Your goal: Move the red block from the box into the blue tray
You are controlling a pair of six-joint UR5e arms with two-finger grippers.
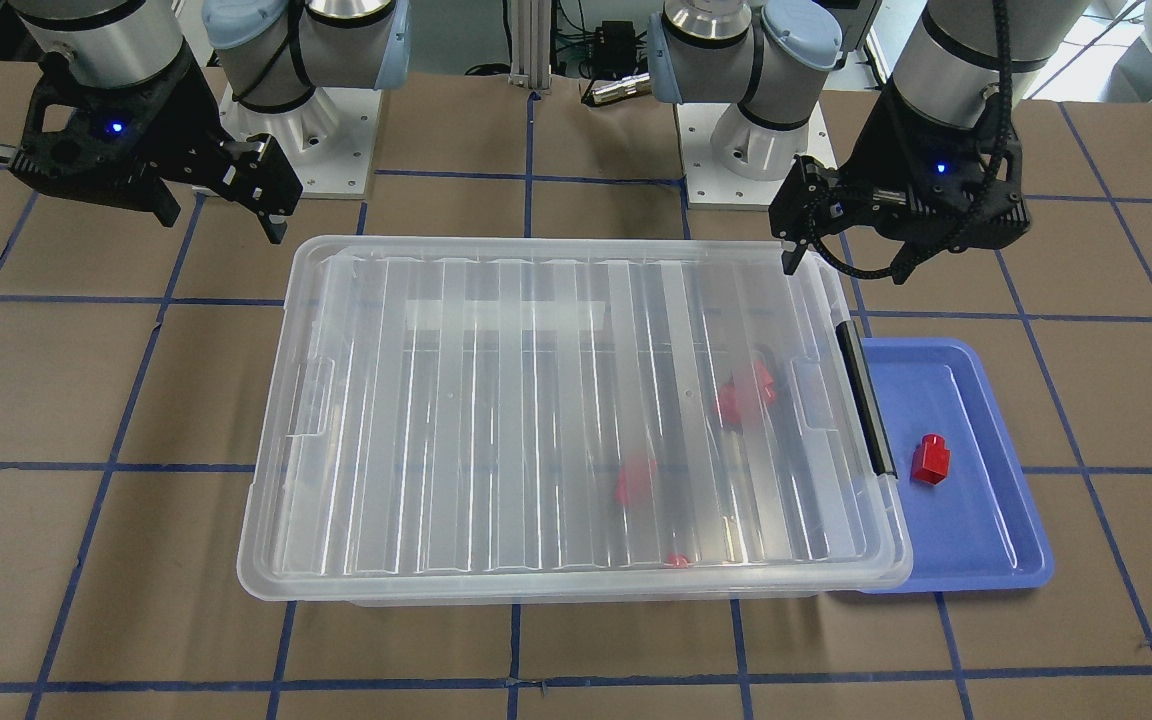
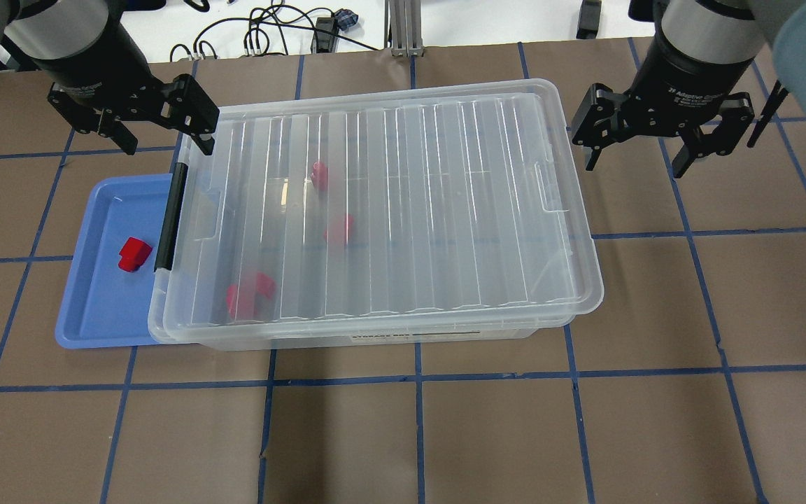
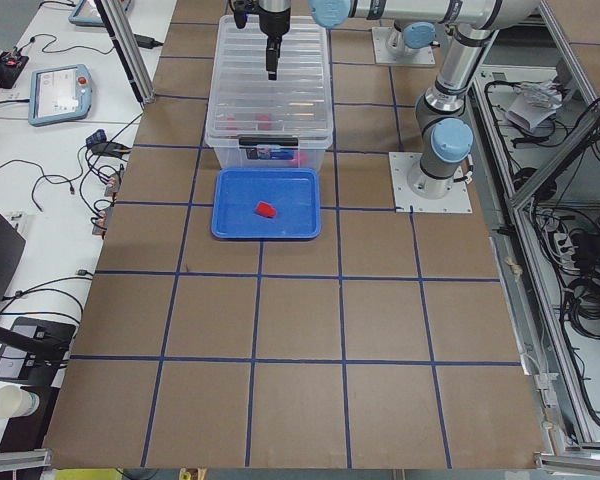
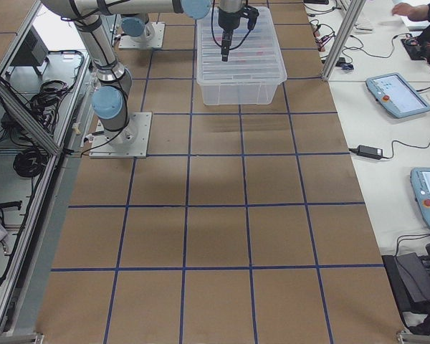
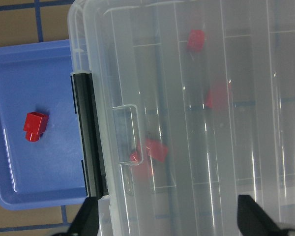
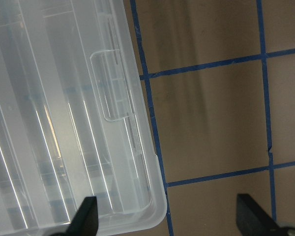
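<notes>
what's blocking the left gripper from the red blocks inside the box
The ribbed clear lid sits on the box, covering the red blocks inside. The open left gripper hovers by its corner.

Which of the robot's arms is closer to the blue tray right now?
Left. The left gripper hangs open by the box's latch-end corner, close to the blue tray. The right gripper hangs off the box's opposite end, with the whole box between it and the tray.

The tabletop (image 2: 417, 434) is brown, crossed by blue tape lines (image 2: 417, 367) in a grid. Directly on it sit the clear lidded box (image 2: 445, 175) and the blue tray (image 2: 95, 308), just beside the box's latched short end. Two white base plates (image 1: 336, 165) stand behind the box.
</notes>
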